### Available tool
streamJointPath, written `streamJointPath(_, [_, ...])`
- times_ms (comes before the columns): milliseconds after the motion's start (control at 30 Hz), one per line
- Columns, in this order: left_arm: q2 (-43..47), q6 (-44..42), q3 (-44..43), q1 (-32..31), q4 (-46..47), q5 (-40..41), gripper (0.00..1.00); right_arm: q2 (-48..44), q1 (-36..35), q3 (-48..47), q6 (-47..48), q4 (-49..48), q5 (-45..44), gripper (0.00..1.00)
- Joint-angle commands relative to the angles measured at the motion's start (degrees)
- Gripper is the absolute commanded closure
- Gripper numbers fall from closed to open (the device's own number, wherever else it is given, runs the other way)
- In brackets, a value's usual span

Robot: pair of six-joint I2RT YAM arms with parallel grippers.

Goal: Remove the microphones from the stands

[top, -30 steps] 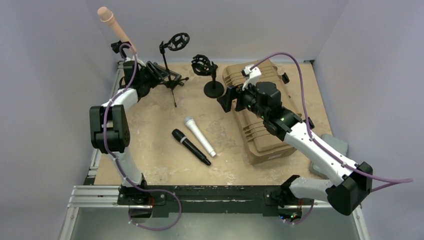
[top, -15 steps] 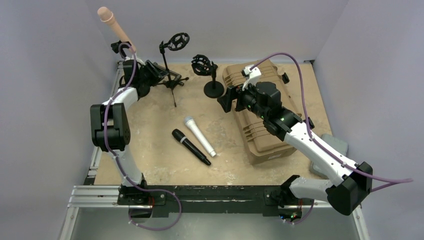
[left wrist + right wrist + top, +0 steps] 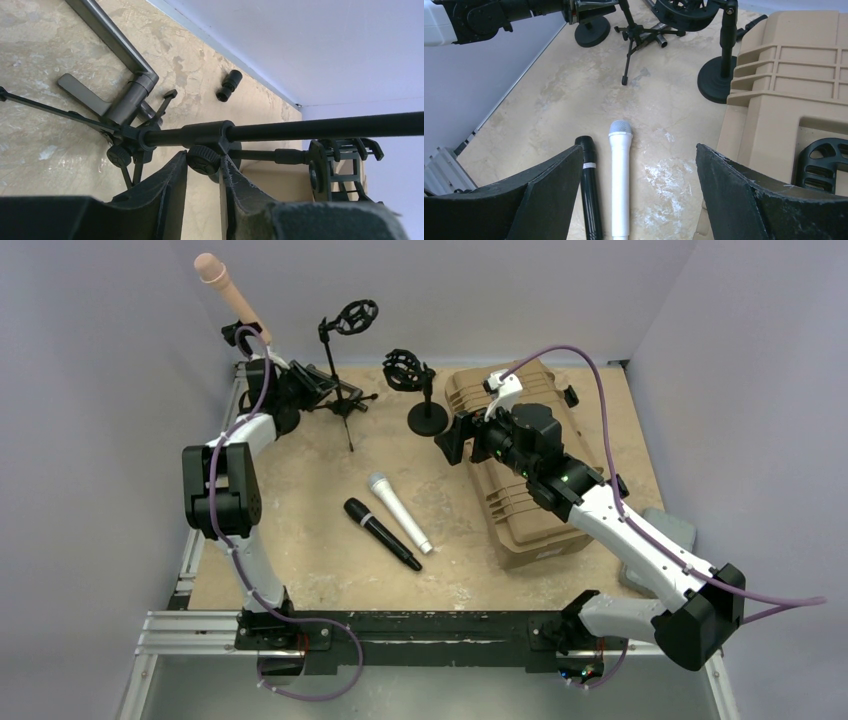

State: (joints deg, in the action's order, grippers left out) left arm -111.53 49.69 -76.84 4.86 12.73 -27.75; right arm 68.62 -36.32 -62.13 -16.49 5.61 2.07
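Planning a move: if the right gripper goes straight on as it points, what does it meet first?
Probably the black tripod stand by the left gripper, roughly centred ahead of the open right gripper; depth is unclear.

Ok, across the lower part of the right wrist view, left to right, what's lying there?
Black microphone → white microphone → tan case.

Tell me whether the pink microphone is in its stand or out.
In. The microphone sits tilted in the stand's clip, at the far left corner.
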Motion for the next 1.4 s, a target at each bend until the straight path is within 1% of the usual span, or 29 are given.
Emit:
streamJointPath(0, [-0.7, 7.4, -1.6, 1.2, -0.2, -1.5, 1.00, -0.3, 0.1, -2.0, -0.3, -1.0, -0.7, 0.19])
streamJointPath(133, [-2.8, 25.0, -1.0, 2.4, -2.8, -4.9, 1.00, 0.0, 0.1, -1.9, -0.2, -1.2, -0.3, 0.19])
streamJointPath(200, [-3.9, 33.3, 0.1, 2.8, 1.7, -7.2, 1.00, 0.2, 0.1, -2.0, -0.3, -1.2, -0.2, 0.19])
streamJointPath(233, [-4.4, 36.7, 0.1, 2.9, 2.2, -7.8, 1.00, 0.2, 0.0, -2.0, -0.2, -1.2, -0.2, 0.19])
streamJointPath(433, [-4.3, 49.1, 0.0, 3.3, 0.7, -6.0, 1.00, -0.2, 0.1, -1.8, -0.4, -1.3, -0.4, 0.19])
streamJointPath(600, [-3.7, 63.5, 4.8, 3.5, 7.2, -3.1, 1.00, -0.3, 0.1, -1.7, -0.4, -1.2, -0.4, 0.19])
streamJointPath(767, [-3.8, 71.9, 8.5, 3.4, 15.4, -1.1, 1.00, 0.1, 0.1, -1.9, -0.4, -1.4, -0.3, 0.19])
streamJointPath(833, [-4.6, 73.3, 9.0, 3.4, 19.0, -0.9, 0.99, 0.2, 0.1, -1.9, -0.5, -1.4, -0.1, 0.19])
streamJointPath(900, [-5.2, 74.2, 9.5, 3.4, 22.9, -0.5, 0.77, 0.4, 0.1, -1.9, -0.5, -1.5, 0.0, 0.19])
streamJointPath(933, [-5.4, 74.2, 9.5, 3.3, 24.2, -0.4, 0.62, 0.4, 0.1, -1.9, -0.5, -1.5, 0.0, 0.19])
streamJointPath(967, [-5.5, 74.0, 9.6, 3.4, 24.8, -0.5, 0.54, 0.5, 0.0, -1.9, -0.5, -1.6, 0.0, 0.19])
streamJointPath(1067, [-5.2, 71.9, 9.7, 3.5, 25.8, -0.9, 0.38, 0.6, 0.1, -1.9, -0.6, -1.6, 0.1, 0.19])
streamJointPath(1133, [-4.4, 69.3, 10.0, 3.4, 25.3, -1.7, 0.34, 0.6, 0.2, -1.9, -0.6, -1.5, 0.0, 0.19])
streamJointPath(1233, [-1.3, 62.6, 11.4, 3.5, 22.5, -3.1, 0.32, 0.5, 0.1, -1.6, -0.5, -1.5, -0.3, 0.19])
streamJointPath(1367, [6.6, 50.3, 18.1, 3.3, 16.6, -3.8, 0.32, 0.4, 0.1, -1.1, -0.2, -1.7, -0.7, 0.19])
